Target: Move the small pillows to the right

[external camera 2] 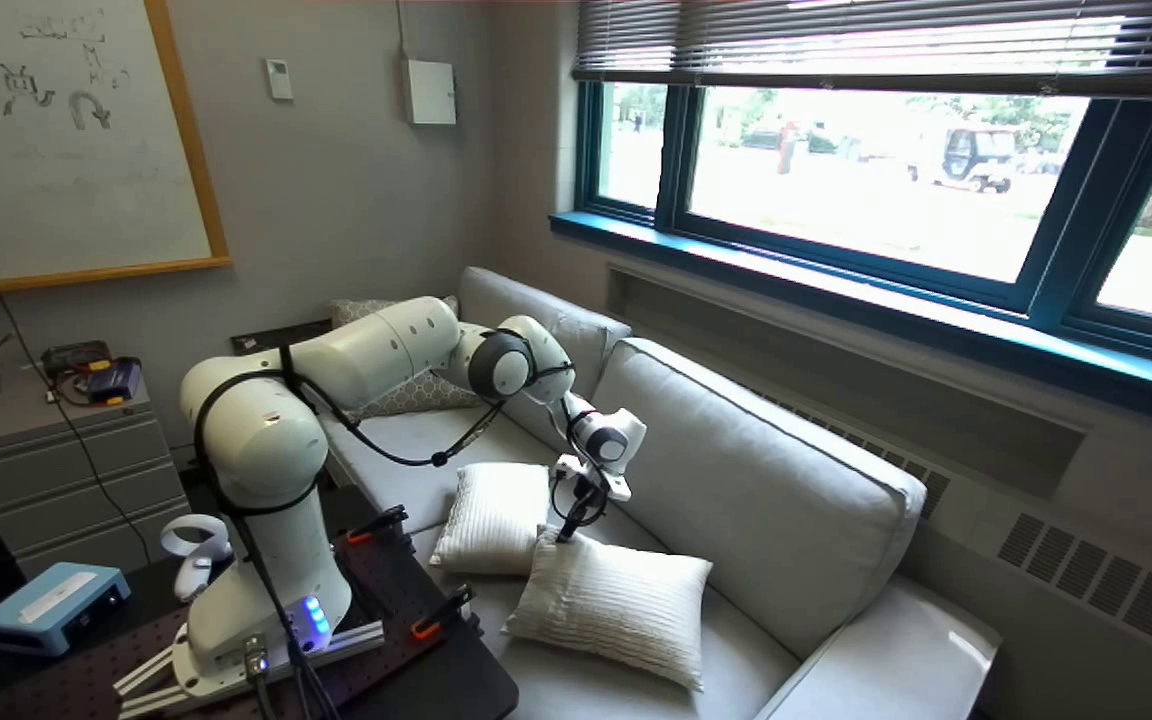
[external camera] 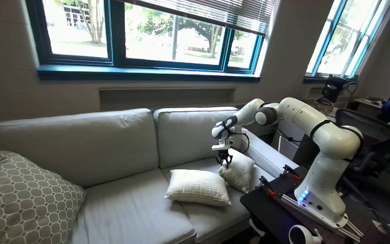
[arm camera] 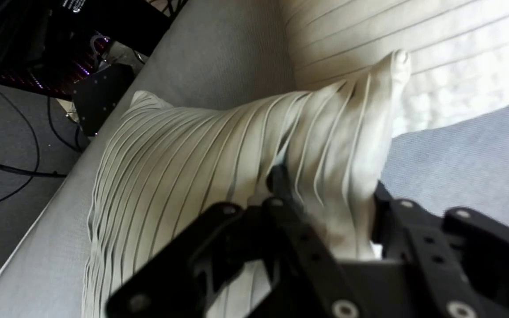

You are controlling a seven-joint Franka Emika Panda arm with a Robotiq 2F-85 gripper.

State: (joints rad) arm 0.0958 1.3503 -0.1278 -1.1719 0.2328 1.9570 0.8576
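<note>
Two small off-white pillows lie on the sofa seat in both exterior views. One pillow (external camera: pixel 239 171) (external camera 2: pixel 621 605) (arm camera: pixel 184 172) leans near the sofa arm at my base's side. The other pillow (external camera: pixel 196 187) (external camera 2: pixel 496 518) (arm camera: pixel 418 48) lies beside it, touching or nearly so. My gripper (external camera: pixel 224 162) (external camera 2: pixel 569 530) (arm camera: pixel 329 185) points down at the near-arm pillow's upper edge, close to a corner. Its fingers are partly closed, with bunched pleated fabric filling the gap between them. The left finger presses into the pleats. The fingertip ends are partly hidden by the fabric.
A larger grey patterned pillow (external camera: pixel 25 200) (external camera 2: pixel 416 395) stands at the far end of the sofa. The sofa backrest (external camera: pixel 195 132) rises behind the gripper. The sofa arm (external camera: pixel 266 152) is beside the held pillow. The robot's black table (external camera: pixel 262 206) with clamps (external camera: pixel 267 186) borders the seat's front.
</note>
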